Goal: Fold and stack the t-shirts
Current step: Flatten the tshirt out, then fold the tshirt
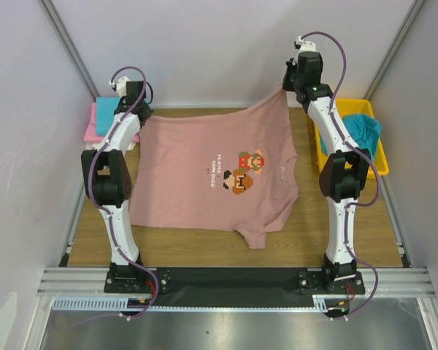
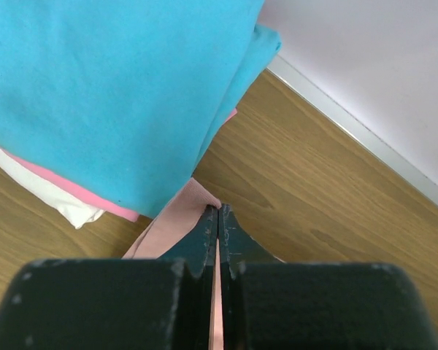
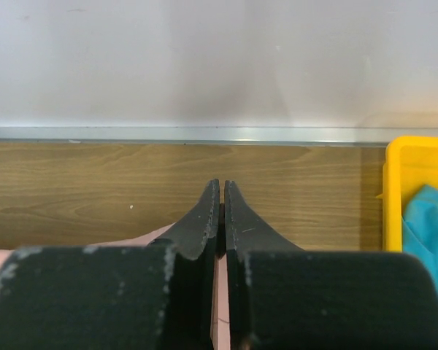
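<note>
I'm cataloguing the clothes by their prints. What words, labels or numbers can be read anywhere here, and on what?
"PLAYER 2": white chest print on the dusty-pink t-shirt, sideways in the top view; small, and the last character is uncertain.
"GAME OVER": the line next to it, in the same print.
A tiny red mark beside them is too small to read.
Nothing else shows text.

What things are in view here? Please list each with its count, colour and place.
spread t-shirt: one, dusty pink with pixel print, middle of table.
folded t-shirts: three, teal over bright pink over white, stacked far left.
crumpled t-shirt: one, teal, inside the tray.
tray: one, yellow, far right.
table: one, wood, under everything.
left gripper: one, black, shut on spread t-shirt's far-left corner.
right gripper: one, black, shut on its far-right corner.
</note>
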